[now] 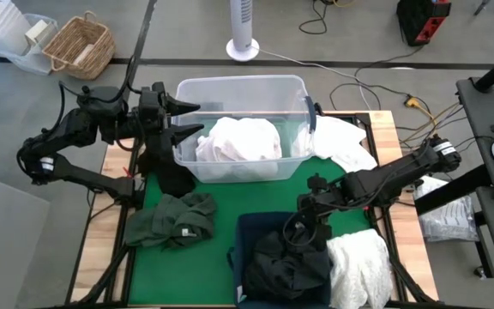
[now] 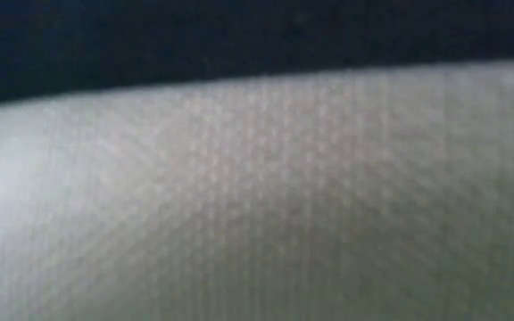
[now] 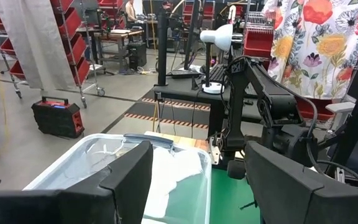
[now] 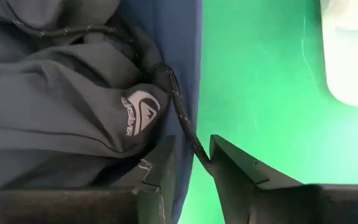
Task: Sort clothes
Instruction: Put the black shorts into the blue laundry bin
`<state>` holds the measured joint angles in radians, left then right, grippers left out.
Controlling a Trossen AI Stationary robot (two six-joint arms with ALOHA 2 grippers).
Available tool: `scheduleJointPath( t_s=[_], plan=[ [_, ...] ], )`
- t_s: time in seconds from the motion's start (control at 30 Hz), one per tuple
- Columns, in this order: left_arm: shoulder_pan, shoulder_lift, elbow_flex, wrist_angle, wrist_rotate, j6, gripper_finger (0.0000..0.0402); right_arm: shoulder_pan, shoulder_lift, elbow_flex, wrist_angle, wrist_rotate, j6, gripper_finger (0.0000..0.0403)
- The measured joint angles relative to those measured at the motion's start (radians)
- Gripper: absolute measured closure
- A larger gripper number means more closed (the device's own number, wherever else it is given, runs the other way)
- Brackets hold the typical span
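Note:
A dark garment point(image 4: 73, 93) with a white logo and a black drawcord point(image 4: 179, 106) lies in the navy bin point(image 1: 251, 232) at the table's near side. My right gripper point(image 1: 303, 227) points down at the bin's far rim. Its fingers are close together, with a narrow gap, and the cord runs through it. My left gripper point(image 1: 194, 120) stands open and level over the left rim of the clear tub point(image 1: 230, 86), which holds white clothes point(image 1: 238, 142). A dark green garment point(image 1: 174, 219) lies on the green mat. White clothes point(image 1: 358, 266) lie right of the bin and right of the tub point(image 1: 341, 142). My right gripper comes from above, slanting down, with a finger on either side of the drawcord's lower stretch point(image 4: 199, 152). The cord lies against the inner side of one finger point(image 4: 229, 168); the other finger stands a little off it. The cord trails slack from the garment over the bin's wall point(image 4: 191, 56).
A black garment point(image 1: 165, 167) lies under my left arm beside the tub. A pale woven surface fills most of the low view from close up. A wicker basket point(image 1: 80, 43) and a fan's base point(image 1: 243, 47) stand on the floor beyond the table.

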<state>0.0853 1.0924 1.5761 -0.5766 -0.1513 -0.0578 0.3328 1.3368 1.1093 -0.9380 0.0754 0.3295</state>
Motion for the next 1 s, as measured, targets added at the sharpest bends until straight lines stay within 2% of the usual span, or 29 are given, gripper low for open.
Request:
scheduleJointPath(
  t_s=[0.3,0.7,1.0],
  plan=[
    [0.000,0.001,0.000,0.000,0.000,0.000,0.0170,0.000,-0.001,0.007,-0.010,-0.001,0.002,0.0349],
    [0.000,0.003,0.000,0.000,0.000,0.000,0.0170,0.000,0.000,0.023,-0.032,0.000,0.001,0.0358],
    [0.000,0.004,0.000,0.000,0.000,0.000,0.0170,0.000,0.000,0.044,-0.058,0.000,0.017,0.0393]
  ],
)
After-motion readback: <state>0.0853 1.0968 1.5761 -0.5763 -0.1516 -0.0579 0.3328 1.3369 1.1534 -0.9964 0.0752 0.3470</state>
